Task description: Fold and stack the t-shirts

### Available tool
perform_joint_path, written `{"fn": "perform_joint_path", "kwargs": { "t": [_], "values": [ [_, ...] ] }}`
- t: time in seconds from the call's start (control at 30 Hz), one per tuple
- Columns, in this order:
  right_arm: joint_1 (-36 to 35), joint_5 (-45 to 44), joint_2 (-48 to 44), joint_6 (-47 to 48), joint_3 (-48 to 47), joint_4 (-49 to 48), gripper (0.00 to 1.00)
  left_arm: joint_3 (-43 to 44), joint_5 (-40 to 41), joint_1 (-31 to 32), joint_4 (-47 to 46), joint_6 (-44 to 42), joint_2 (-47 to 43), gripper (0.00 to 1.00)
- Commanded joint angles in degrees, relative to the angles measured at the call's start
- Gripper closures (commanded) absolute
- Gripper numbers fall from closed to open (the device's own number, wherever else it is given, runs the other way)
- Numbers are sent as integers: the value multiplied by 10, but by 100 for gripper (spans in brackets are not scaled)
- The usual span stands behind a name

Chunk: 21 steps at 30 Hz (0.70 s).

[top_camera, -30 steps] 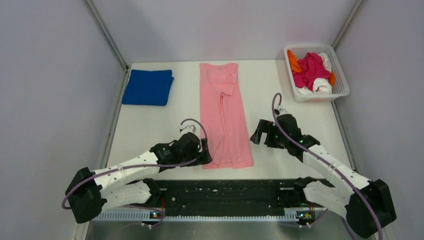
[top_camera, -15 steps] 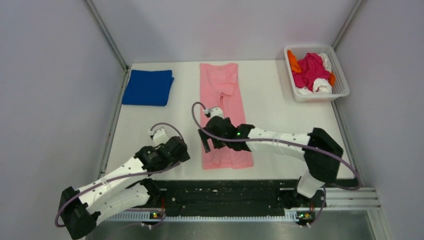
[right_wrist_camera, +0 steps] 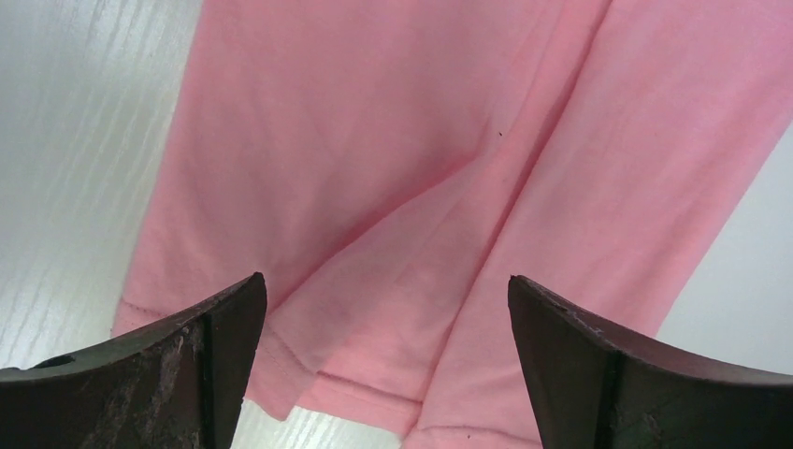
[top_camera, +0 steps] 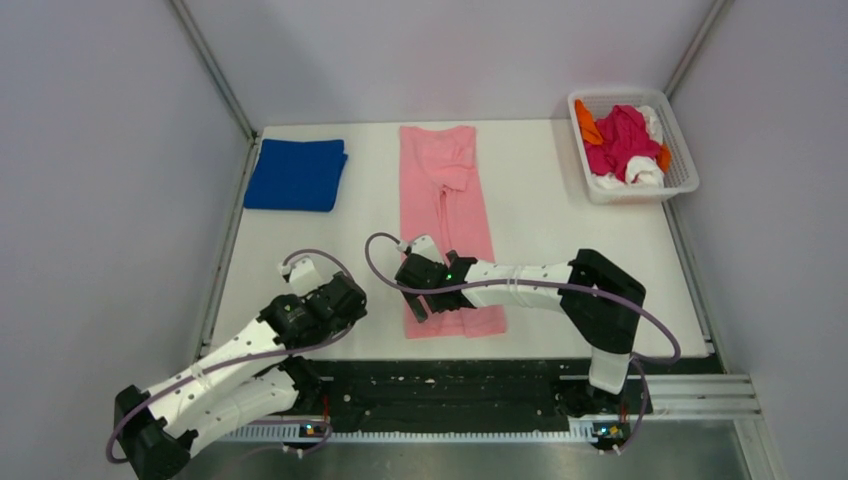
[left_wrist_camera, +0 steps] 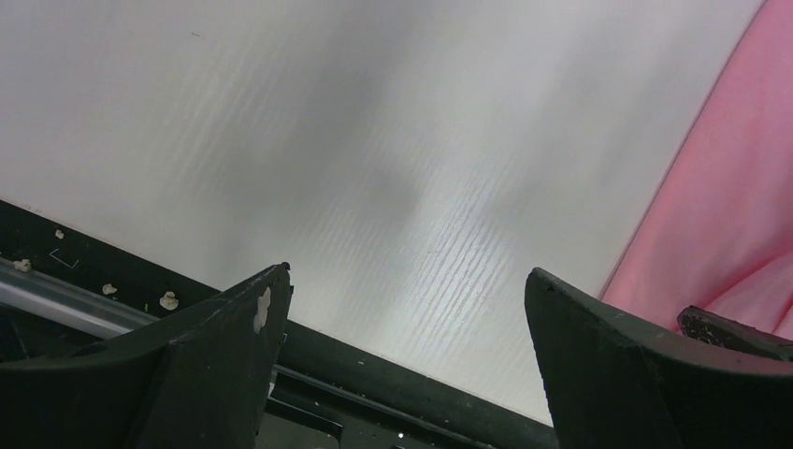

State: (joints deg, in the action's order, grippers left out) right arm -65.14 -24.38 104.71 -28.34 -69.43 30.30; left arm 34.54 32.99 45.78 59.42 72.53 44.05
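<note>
I had the right end effector (right_wrist_camera: 383, 281) spread wide and empty above the near hem of the light pink t-shirt (top_camera: 447, 205), which lay flat as a long strip directly beneath it and ran on ahead across the table (top_camera: 560, 230). My left end effector (left_wrist_camera: 407, 273) was also wide, gripping nothing, over bare table with the pink edge just beyond its right finger. The folded royal blue t-shirt (top_camera: 296, 174) sat well ahead of it.

No legible text, label, brand, number or sign showed in any view. Nothing to read.
</note>
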Motion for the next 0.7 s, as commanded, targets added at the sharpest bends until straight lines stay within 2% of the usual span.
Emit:
{"fn": "perform_joint_path", "kwargs": {
  "t": [0.0, 0.33, 0.53, 0.67],
  "values": [
    [-7, -18, -4, -12, 4, 14, 1, 22, 27, -3, 2, 11, 9, 1],
    [-6, -65, -51, -36, 25, 62, 1, 23, 28, -3, -4, 3, 8, 1],
    [-6, -92, -117, -81, 65, 112, 1, 25, 31, -4, -2, -3, 4, 1],
    [-6, -86, -160, -98, 87, 107, 1, 26, 27, -4, -7, -9, 8, 1]
  ]
}}
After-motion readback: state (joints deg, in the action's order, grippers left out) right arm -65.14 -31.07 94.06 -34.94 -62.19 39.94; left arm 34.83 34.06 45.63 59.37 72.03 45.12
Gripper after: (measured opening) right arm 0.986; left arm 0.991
